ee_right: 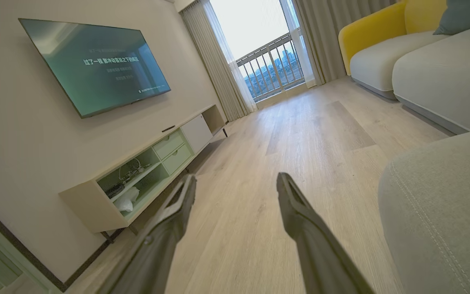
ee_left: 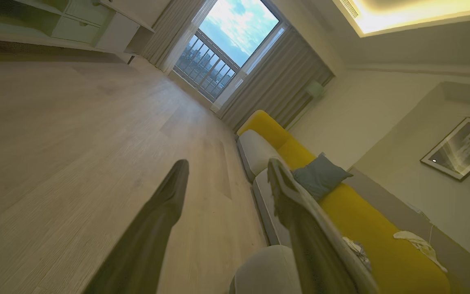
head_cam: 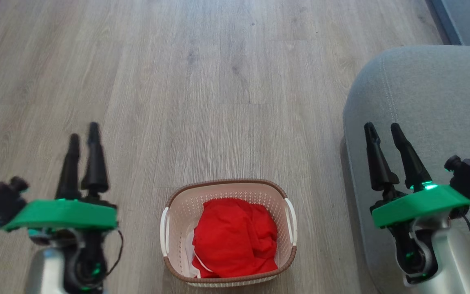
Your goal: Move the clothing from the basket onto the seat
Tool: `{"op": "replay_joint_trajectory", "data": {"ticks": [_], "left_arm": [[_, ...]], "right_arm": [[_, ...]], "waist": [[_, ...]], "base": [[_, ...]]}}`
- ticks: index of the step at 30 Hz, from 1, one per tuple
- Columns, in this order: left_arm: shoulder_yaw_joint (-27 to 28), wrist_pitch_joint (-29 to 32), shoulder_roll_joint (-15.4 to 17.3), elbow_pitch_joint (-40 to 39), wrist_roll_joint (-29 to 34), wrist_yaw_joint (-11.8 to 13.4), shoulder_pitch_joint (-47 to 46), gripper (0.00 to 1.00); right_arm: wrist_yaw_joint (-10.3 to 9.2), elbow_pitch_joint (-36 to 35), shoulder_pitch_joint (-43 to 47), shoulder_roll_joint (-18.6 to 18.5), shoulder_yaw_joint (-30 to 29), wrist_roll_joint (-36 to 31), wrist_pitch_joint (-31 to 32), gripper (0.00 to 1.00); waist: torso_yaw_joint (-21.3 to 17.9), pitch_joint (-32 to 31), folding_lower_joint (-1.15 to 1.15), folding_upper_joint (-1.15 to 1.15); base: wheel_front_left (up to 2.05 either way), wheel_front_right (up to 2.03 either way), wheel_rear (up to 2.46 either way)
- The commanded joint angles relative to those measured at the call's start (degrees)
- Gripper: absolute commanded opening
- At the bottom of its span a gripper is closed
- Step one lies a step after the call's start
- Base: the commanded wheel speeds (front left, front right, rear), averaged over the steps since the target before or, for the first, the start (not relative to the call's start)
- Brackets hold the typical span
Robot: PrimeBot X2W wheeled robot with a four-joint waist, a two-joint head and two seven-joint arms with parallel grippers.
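Note:
The cream basket (head_cam: 174, 222) with a brown rim stands on the wood floor at the bottom centre of the head view. Red clothing (head_cam: 235, 237) with a bit of white trim fills it. The grey-green seat (head_cam: 435, 94) rises at the right, and its rounded corner (ee_right: 443, 212) shows in the right wrist view. My left gripper (head_cam: 83, 136) hangs open over bare floor, left of the basket and apart from it; its fingers (ee_left: 165, 204) stand apart in the left wrist view. My right gripper (head_cam: 382, 127) is open in front of the seat, with nothing between its fingers (ee_right: 296, 204).
Wood floor (head_cam: 218, 81) stretches ahead of the basket. A low TV cabinet (ee_right: 149, 171) under a wall screen (ee_right: 92, 61) lines one wall. A yellow-backed sofa (ee_left: 296, 153) with a grey cushion (ee_left: 320, 175) runs toward the window (ee_left: 227, 45).

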Motion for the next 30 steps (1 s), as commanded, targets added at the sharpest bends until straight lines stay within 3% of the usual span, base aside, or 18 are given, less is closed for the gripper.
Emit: {"op": "replay_joint_trajectory", "data": {"ticks": [1, 13, 16, 22, 30], "left_arm": [[-0.2, -0.7, 0.6, -2.8, 2.7, 0.4, -2.7, 1.00], [-8.4, -2.5, 0.8, 0.3, 16.7, 2.9, -1.5, 1.00], [-10.6, -3.2, 1.4, 1.7, 20.5, 5.1, -1.1, 1.00], [-13.1, -4.1, 2.1, 4.8, 23.4, 6.4, -0.6, 1.00], [-15.3, -5.4, 2.3, 6.1, 29.1, 9.5, -1.0, 1.00]], "right_arm": [[0.01, -2.4, -2.5, -0.3, 1.0, -2.1, -0.9, 1.00], [0.01, 2.5, -0.6, 0.7, 1.5, -7.9, -2.8, 1.00], [0.01, 6.6, -0.4, 1.1, 1.3, -9.8, -3.5, 1.00], [0.01, 11.0, -1.0, 1.5, 0.8, -14.1, -4.3, 1.00], [0.01, 11.2, -1.8, 1.8, 1.0, -21.1, -5.7, 1.00]], "waist": [[0.1, 0.0, 0.00, 0.00], [0.1, -0.2, 0.00, 0.00], [0.1, -0.3, 0.00, 0.00], [0.1, -0.2, 0.00, 0.00], [0.6, 0.3, 0.00, 0.00]], "base": [[0.00, 0.00, 0.00], [0.00, 0.00, 0.00], [0.00, 0.00, 0.00], [0.00, 0.00, 0.00], [0.00, 0.00, 0.00]]}}
